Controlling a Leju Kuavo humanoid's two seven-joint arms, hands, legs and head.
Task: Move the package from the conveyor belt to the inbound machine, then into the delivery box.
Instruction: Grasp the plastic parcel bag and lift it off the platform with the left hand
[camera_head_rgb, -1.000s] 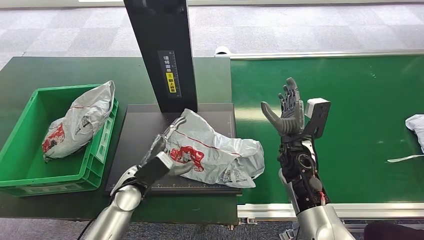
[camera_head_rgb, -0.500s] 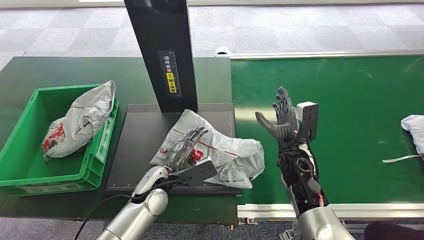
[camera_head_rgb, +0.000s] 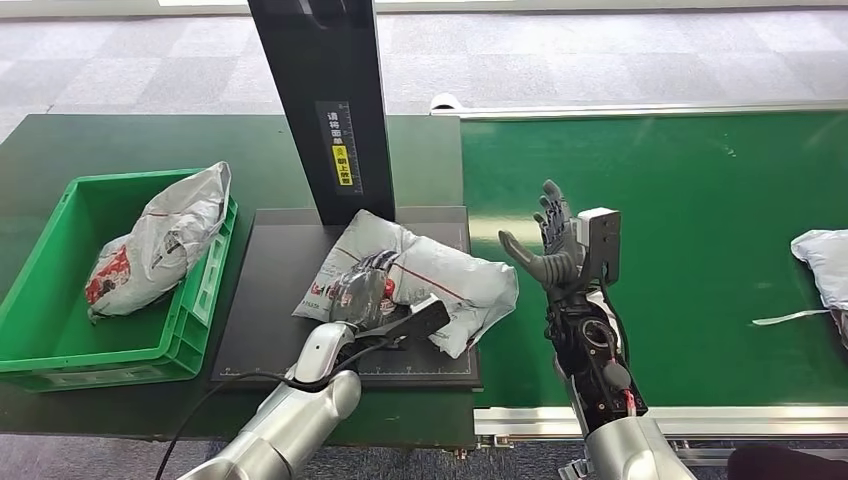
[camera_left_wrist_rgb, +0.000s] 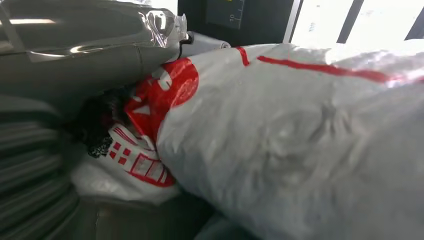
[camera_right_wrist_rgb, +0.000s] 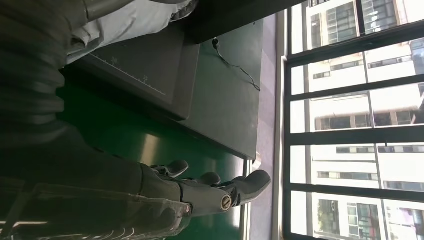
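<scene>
Since a second ago the left hand (camera_head_rgb: 368, 290) has closed its fingers on the package (camera_head_rgb: 420, 280) and bunched it up; the bag is now more compact on the inbound machine (camera_head_rgb: 270, 290), just beneath the black post (camera_head_rgb: 320, 100). The right hand (camera_head_rgb: 555, 245) has drifted nearer the package, fingers apart and upright over the conveyor belt (camera_head_rgb: 700, 200), holding nothing. Well to the left of the left fingers, the green delivery box (camera_head_rgb: 60, 350) holds another bagged parcel (camera_head_rgb: 160, 240).
</scene>
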